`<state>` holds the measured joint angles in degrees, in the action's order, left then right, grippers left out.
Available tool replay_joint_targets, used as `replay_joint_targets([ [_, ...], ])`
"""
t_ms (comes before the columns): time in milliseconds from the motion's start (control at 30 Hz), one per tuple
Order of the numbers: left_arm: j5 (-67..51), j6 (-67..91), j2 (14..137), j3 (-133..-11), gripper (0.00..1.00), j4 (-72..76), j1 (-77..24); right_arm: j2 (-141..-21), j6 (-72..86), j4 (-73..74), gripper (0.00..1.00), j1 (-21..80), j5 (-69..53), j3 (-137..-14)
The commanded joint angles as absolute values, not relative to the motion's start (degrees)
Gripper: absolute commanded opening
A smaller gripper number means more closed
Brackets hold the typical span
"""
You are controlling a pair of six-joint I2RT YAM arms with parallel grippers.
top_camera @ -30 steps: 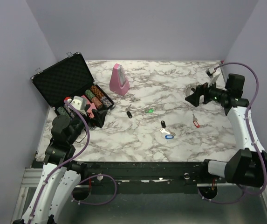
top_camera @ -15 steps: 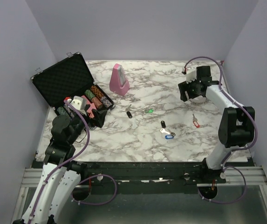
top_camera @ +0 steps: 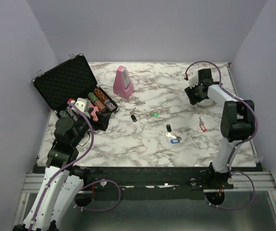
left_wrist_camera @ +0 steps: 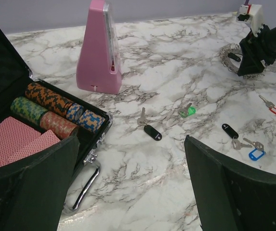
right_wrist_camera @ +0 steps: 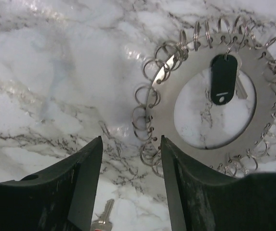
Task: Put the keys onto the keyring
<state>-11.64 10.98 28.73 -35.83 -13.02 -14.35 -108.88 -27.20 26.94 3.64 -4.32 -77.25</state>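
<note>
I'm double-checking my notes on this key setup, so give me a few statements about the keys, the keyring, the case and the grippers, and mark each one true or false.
1. The pink pyramid-shaped metronome stands upright on the marble table. True.
2. The black poker-chip case is shut. False: its lid stands open.
3. The left gripper holds the red-capped silver key. False: it is open and empty, and that key lies on the table.
4. A black-capped key lies over the centre hole of the large silvery keyring. True.
</note>
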Motion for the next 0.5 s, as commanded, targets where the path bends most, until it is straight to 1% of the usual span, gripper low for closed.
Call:
replay_joint_targets([
  [0,-12.1,10.7,29.0,-36.7,0.99,-13.4,-14.1,-112.5,-28.7,28.6,0.53,3.3,-4.5,-82.1],
  [33,-12.1,10.7,29.2,-36.7,0.99,-13.4,-14.0,-113.1,-28.5,28.8,0.50,3.3,-4.8,-83.1],
  [200,-12.1,10.7,29.6,-36.8,0.99,-13.5,-13.8,-116.0,-28.6,29.9,0.48,3.3,-4.8,-86.3],
  [333,-12.2,10.7,29.9,-36.8,0.99,-13.4,-13.6,-117.3,-28.8,30.6,0.42,3.3,-5.0,-86.9],
  [467,-12.3,10.7,30.0,-36.8,0.99,-13.4,-13.5,-117.5,-29.4,31.5,0.39,3.3,-5.4,-86.4],
])
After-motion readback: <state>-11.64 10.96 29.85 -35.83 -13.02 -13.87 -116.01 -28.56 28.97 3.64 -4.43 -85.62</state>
